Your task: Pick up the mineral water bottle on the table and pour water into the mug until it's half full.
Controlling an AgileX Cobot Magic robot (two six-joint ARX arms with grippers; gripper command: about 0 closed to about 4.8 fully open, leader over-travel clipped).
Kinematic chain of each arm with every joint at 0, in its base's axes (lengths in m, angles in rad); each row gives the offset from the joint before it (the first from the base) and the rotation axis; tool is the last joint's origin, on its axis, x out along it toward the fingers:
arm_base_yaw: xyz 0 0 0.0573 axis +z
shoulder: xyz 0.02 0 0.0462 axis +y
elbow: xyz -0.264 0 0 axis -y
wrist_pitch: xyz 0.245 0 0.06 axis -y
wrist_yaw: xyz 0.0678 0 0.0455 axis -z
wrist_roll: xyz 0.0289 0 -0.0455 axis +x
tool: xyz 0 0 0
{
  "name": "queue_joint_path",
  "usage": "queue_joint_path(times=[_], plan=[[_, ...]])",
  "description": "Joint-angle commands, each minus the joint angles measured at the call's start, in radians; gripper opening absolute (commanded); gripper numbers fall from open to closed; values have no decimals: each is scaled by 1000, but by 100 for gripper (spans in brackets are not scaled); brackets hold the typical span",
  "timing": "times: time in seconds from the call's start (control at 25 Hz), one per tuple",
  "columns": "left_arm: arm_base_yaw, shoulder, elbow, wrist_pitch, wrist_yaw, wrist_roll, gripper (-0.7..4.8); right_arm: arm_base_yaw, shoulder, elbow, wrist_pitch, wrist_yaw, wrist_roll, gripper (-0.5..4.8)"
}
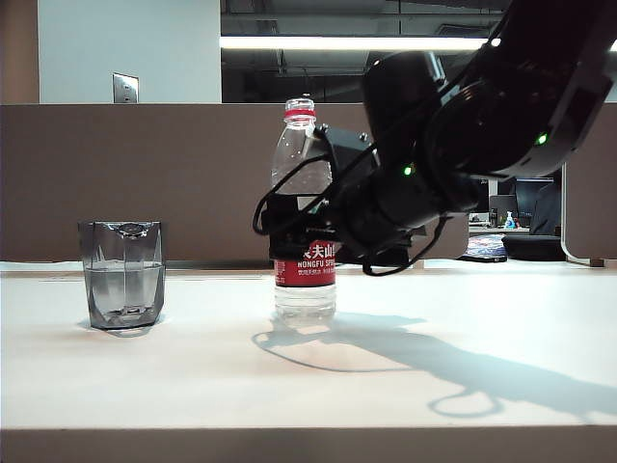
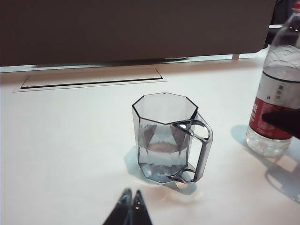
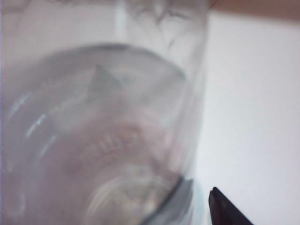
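The mineral water bottle [image 1: 305,174] stands upright on the white table [image 1: 193,376], with water in its lower part. My right gripper [image 1: 289,230] sits around its red label, open: in the right wrist view one dark fingertip [image 3: 224,210] stands clear of the bottle's wall [image 3: 103,140], and the other is hidden. The smoky-grey mug [image 1: 122,275] stands well to the left of the bottle, about half full of water [image 2: 161,147]. In the left wrist view its handle [image 2: 201,150] faces the bottle [image 2: 276,98]. My left gripper [image 2: 131,196] hovers in front of the mug, shut, holding nothing.
A brown partition [image 1: 145,174] runs along the back of the table. A recessed cover plate [image 2: 89,77] lies in the tabletop behind the mug. The right arm [image 1: 482,125] and its looping cables [image 1: 280,193] reach in from the upper right.
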Motion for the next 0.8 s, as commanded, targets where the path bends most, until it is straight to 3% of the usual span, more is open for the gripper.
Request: queue_joint_path(times=[0.04,0.2,0.36,0.64,0.8], plan=[[1,0,3,13,4,0,-5,0,-35,-16,22,2,0,474],[1,0,3,13,4,0,-5,0,-68,-35,18,5,1,477],[1,0,3,13,4,0,-5,0,-120,-39,-85,8,1,479],[9,0,3,13,5,0,-5,11,-227,-100,-138,-45,2,479],[86,0,3,13,8,0,-5,32,-319,-162,-167,-45,5,479]])
